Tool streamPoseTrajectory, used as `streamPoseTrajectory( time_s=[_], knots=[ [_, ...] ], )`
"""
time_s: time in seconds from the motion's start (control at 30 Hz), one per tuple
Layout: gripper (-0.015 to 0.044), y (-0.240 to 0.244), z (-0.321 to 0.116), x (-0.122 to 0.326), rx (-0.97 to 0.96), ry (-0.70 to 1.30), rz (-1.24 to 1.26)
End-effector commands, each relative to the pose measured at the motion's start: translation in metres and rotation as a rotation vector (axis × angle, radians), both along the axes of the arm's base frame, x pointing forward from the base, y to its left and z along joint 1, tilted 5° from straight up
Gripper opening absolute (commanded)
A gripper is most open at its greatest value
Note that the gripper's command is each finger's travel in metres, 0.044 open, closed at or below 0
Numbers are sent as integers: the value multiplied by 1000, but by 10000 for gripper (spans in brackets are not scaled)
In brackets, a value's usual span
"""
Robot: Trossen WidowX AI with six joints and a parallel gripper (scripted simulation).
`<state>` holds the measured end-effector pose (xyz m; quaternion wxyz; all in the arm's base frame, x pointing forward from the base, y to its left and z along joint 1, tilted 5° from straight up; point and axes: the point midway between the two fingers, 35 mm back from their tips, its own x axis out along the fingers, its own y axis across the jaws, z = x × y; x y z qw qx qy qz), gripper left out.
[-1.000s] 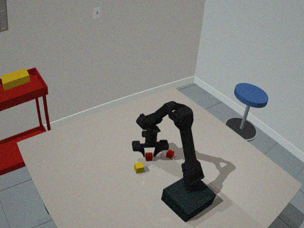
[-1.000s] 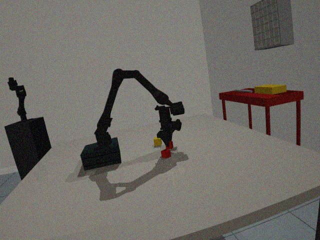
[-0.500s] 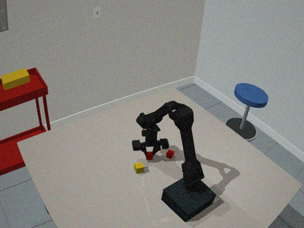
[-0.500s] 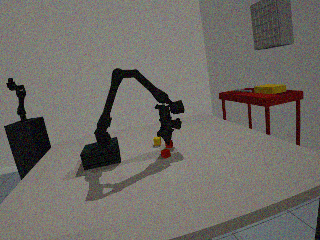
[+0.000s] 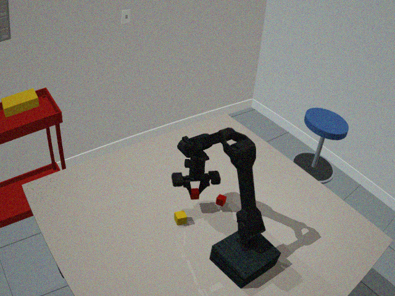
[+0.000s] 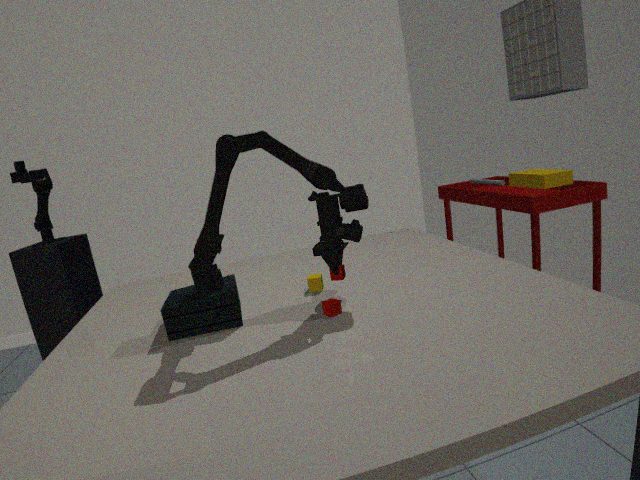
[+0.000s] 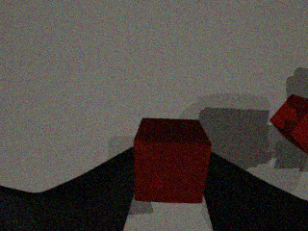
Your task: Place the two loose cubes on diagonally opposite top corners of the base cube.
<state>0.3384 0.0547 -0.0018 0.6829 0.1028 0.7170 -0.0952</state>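
Note:
My gripper (image 5: pixel 194 191) (image 6: pixel 337 269) (image 7: pixel 169 157) is shut on a red cube (image 5: pixel 194 193) (image 6: pixel 338 272) (image 7: pixel 169 172) and holds it raised above the table, roughly level. The other red cube (image 5: pixel 220 200) (image 6: pixel 331 307) lies on the table, to the right of the gripper in the top view; part of it shows at the right edge of the wrist view (image 7: pixel 290 116). The yellow cube (image 5: pixel 180 217) (image 6: pixel 315 283), which looks like the base cube, sits on the table with nothing on top. It is not visible in the wrist view.
The arm's dark base block (image 5: pixel 245 254) (image 6: pixel 202 310) stands on the table (image 5: pixel 111 222) (image 6: pixel 439 361). Beyond the table are a red cart (image 5: pixel 31 118) (image 6: pixel 522 196) bearing a yellow block (image 5: pixel 20 102) (image 6: pixel 540 178), and a blue stool (image 5: pixel 326 123). A second dark arm on a stand (image 6: pixel 56 289) shows in the exterior view.

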Motion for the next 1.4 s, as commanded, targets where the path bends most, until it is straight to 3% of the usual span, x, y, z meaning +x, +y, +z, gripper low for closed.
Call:
streamPoseTrajectory(
  time_s=[0.0, 0.47, 1.37],
  knots=[
    [105, 0, 15, 2, 7, -8, -2],
    [105, -1, 58, -2, 15, 1, -13],
    [105, 64, 41, -40, 3, 11, -343]
  ],
)
